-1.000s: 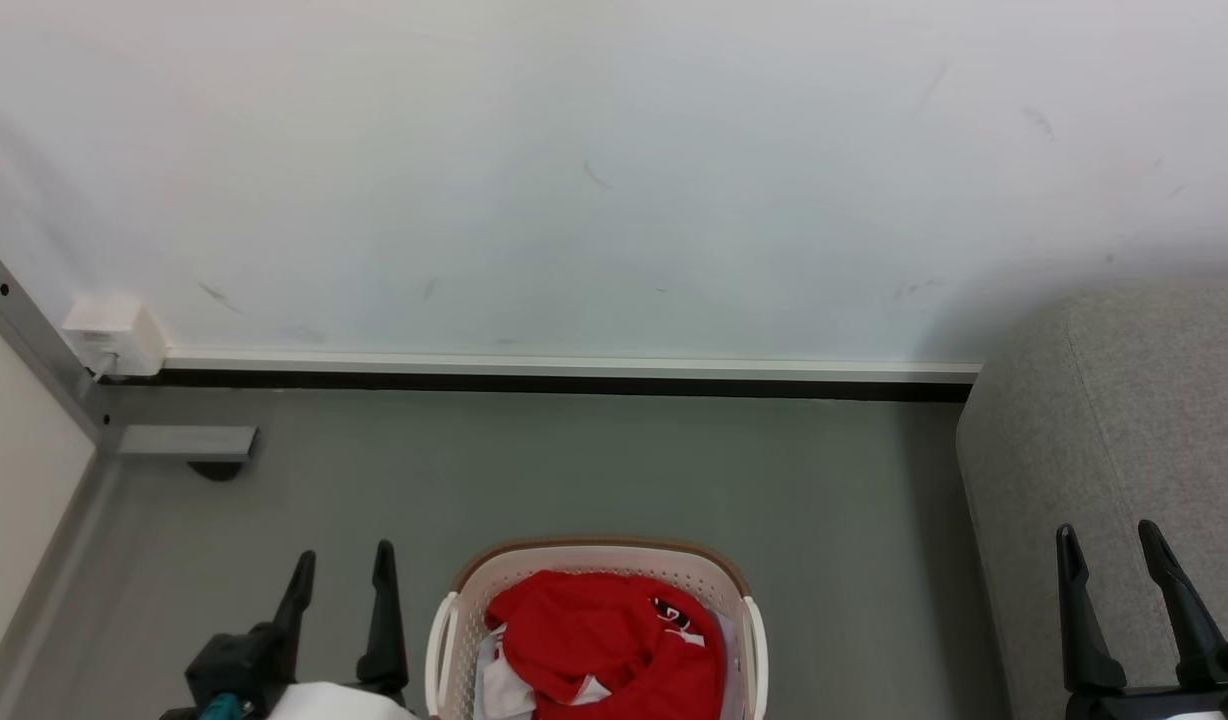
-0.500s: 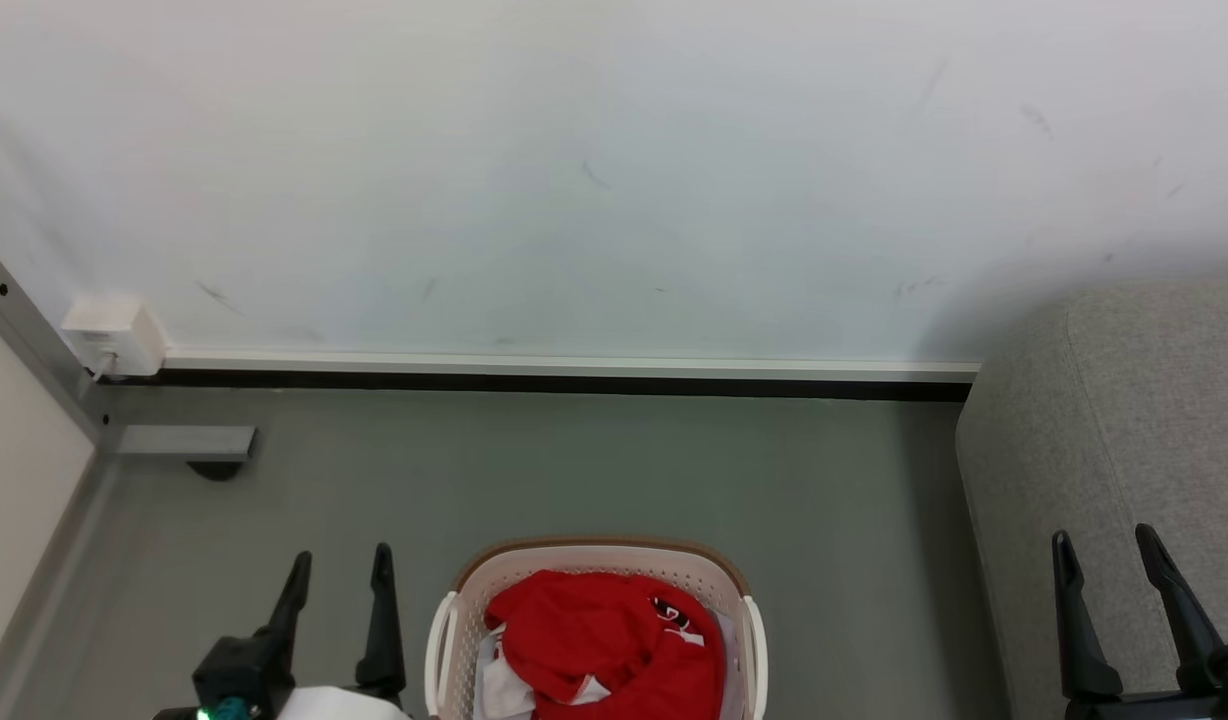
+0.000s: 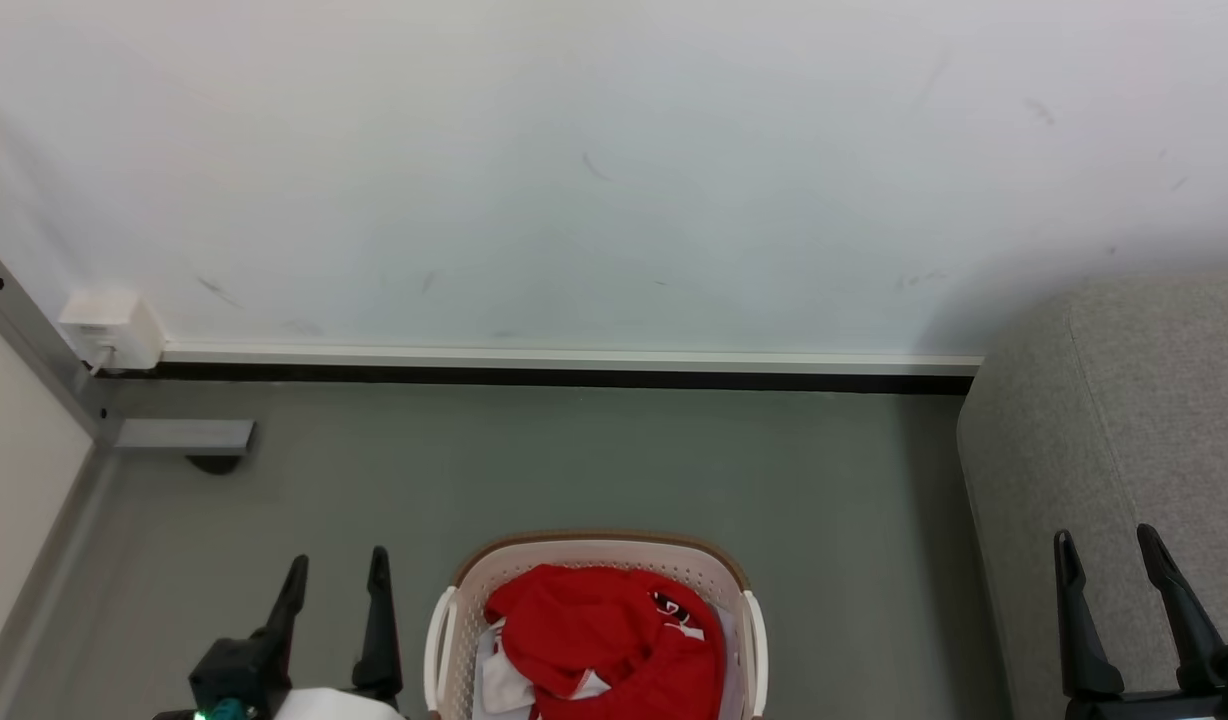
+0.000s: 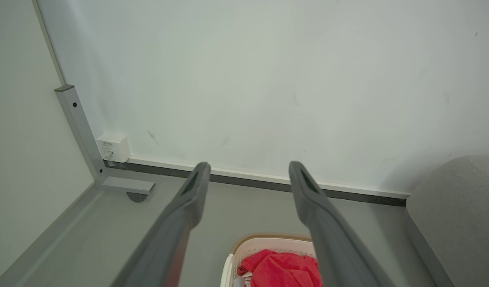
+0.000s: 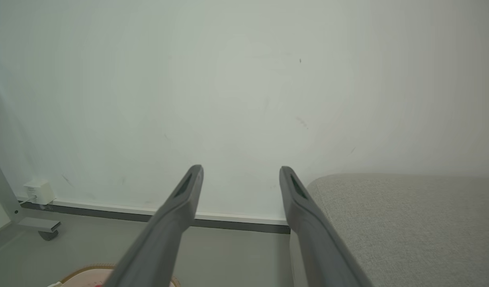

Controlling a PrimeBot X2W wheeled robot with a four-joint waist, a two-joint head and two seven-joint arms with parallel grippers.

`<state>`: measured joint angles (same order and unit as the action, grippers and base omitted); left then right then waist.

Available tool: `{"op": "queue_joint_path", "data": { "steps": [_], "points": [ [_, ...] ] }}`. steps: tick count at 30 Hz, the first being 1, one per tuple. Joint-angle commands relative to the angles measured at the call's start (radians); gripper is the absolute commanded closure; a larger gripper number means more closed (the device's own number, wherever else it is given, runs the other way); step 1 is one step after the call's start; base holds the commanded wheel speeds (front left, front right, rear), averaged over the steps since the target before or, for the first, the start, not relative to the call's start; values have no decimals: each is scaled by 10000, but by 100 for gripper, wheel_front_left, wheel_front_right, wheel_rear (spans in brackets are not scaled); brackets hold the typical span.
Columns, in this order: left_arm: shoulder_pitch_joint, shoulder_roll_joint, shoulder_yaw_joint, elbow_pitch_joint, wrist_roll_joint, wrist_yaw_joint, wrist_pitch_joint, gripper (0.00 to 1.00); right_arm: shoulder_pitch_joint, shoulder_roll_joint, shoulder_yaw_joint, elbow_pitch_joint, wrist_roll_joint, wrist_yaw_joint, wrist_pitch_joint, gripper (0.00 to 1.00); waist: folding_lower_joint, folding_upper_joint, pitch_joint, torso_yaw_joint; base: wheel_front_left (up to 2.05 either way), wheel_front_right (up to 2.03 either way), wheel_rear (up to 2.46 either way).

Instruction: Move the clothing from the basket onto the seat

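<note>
The red clothing (image 3: 599, 640) lies heaped in the cream basket (image 3: 599, 552) with a brown rim, at the bottom middle of the head view; a bit of white cloth shows under it. The left wrist view looks toward the wall, with part of the basket (image 4: 268, 241) and the clothing (image 4: 280, 269) at its bottom edge. The grey seat (image 3: 1124, 440) rises at the right, and its flat top (image 5: 407, 223) shows in the right wrist view. My left gripper (image 3: 336, 568) stands open left of the basket, holding nothing. In front of the seat my right gripper (image 3: 1106, 548) is open and empty too.
A white wall (image 3: 614, 170) with a dark baseboard (image 3: 564, 378) runs behind the grey floor (image 3: 574, 460). A grey metal frame with a foot (image 3: 184, 438) and a white wall box (image 3: 109, 325) stand at the left.
The whole head view has shifted slightly, so things sit a little higher in it. Both grippers stay open and in place beside the basket.
</note>
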<state>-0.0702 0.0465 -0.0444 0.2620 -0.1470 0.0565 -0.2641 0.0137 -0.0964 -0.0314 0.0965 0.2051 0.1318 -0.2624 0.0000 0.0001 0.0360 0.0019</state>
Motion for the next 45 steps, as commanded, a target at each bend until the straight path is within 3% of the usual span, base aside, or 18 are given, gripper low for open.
{"op": "queue_joint_path", "data": {
  "steps": [1,10,20,33,45],
  "points": [
    [29,69,15,20,7,-12,-7,0,-31,-20,8,19,53,-21,-38,0,0,-1,27,-23,0,0,0],
    [-448,66,-192,143,169,-162,-7,0,-358,-4,28,-118,135,-21,-38,0,0,-1,720,-276,0,0,0],
    [-2287,68,-884,1483,420,-605,-7,0,-1335,144,25,-374,256,-21,-36,0,0,-1,2495,-884,0,0,0],
    [-5312,208,-1353,5265,799,-580,72,0,-2781,404,342,-655,547,-21,-36,0,0,-1,4736,-2107,0,0,0],
    [-7171,547,-1558,7926,946,-415,1383,0,-3461,459,533,-772,1035,-21,-36,0,0,-1,5873,-2963,0,0,0]
  ]
}}
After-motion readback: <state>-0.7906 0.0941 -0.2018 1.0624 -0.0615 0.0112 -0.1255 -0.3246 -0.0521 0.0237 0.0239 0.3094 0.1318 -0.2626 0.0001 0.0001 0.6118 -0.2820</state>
